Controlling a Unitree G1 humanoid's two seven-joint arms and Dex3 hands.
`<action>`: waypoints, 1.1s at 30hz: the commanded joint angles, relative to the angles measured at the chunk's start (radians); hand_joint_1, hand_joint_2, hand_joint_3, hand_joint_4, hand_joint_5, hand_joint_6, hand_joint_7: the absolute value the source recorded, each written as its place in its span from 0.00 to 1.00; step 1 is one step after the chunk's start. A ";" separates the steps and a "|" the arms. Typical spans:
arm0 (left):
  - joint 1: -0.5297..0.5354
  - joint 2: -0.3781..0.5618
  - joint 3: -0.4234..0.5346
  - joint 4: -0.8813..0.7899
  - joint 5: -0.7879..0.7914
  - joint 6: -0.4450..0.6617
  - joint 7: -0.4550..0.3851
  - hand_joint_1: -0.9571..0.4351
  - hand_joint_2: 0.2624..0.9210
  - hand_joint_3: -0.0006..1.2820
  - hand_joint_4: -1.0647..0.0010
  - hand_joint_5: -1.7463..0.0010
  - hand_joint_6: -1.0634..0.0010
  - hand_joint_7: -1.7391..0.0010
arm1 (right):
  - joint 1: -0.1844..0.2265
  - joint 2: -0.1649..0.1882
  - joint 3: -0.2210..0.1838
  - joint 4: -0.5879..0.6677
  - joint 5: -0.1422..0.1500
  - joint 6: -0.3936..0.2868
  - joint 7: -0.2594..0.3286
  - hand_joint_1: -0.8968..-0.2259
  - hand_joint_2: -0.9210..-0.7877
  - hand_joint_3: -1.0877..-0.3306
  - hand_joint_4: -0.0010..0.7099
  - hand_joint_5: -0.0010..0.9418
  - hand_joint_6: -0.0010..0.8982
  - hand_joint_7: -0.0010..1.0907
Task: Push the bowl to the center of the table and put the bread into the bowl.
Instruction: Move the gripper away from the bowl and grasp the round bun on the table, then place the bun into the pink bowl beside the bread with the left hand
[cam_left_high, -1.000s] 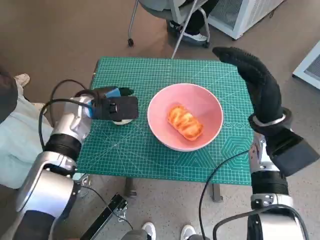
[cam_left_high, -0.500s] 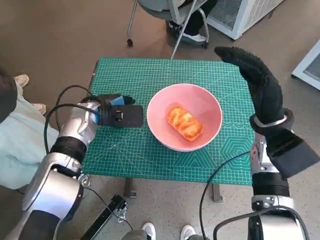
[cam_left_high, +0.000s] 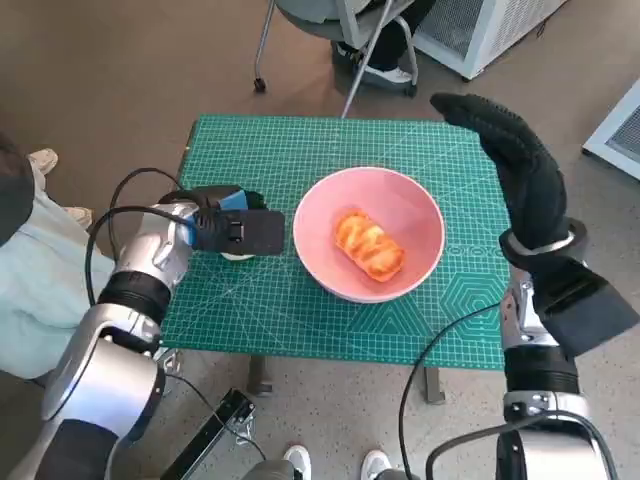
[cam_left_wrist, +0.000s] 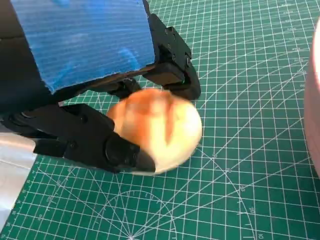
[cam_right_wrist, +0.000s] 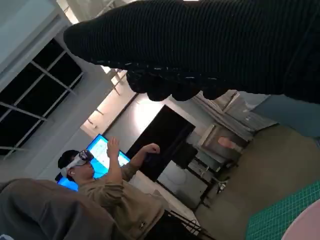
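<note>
A pink bowl (cam_left_high: 318, 212) stands near the middle of the green cutting mat (cam_left_high: 260, 150), with a glazed orange bread (cam_left_high: 369, 245) lying inside it. Just left of the bowl, my left hand (cam_left_high: 236, 227) grips a round pale bread roll (cam_left_wrist: 160, 127) between its black fingers (cam_left_wrist: 100, 145), low over the mat. In the head view only a sliver of that roll (cam_left_high: 237, 256) shows under the hand. The bowl's pink rim (cam_left_wrist: 317, 100) edges the left wrist view. My gloved right hand (cam_left_high: 515, 160) hangs raised over the table's right side, fingers stretched out, holding nothing.
A chair with wheels (cam_left_high: 340, 40) stands behind the table, and a white cabinet (cam_left_high: 480, 30) sits at the back right. A person's pale trouser leg (cam_left_high: 30, 270) is close to the table's left edge. The right wrist view shows a seated person (cam_right_wrist: 100, 195) wearing a headset.
My left hand with the roll has shifted a little to the right, closer to the bowl. The bowl, its bread and my right hand have hardly moved.
</note>
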 joint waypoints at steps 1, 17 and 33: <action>-0.026 0.027 0.032 -0.004 -0.026 -0.015 0.014 0.69 1.00 0.08 0.38 0.30 0.45 0.33 | 0.021 0.000 0.003 0.014 -0.010 0.001 -0.003 0.34 0.00 0.43 0.42 0.01 0.00 0.65; -0.049 0.073 0.172 -0.180 -0.139 -0.108 0.035 0.69 1.00 0.10 0.43 0.30 0.45 0.28 | 0.016 0.009 0.012 0.017 0.011 0.005 0.019 0.37 0.00 0.41 0.41 0.00 0.00 0.65; 0.118 0.051 0.245 -0.619 -0.249 -0.225 0.031 0.69 1.00 0.09 0.42 0.32 0.44 0.28 | 0.016 0.015 0.009 0.017 0.039 0.014 0.043 0.38 0.00 0.41 0.41 0.00 0.00 0.65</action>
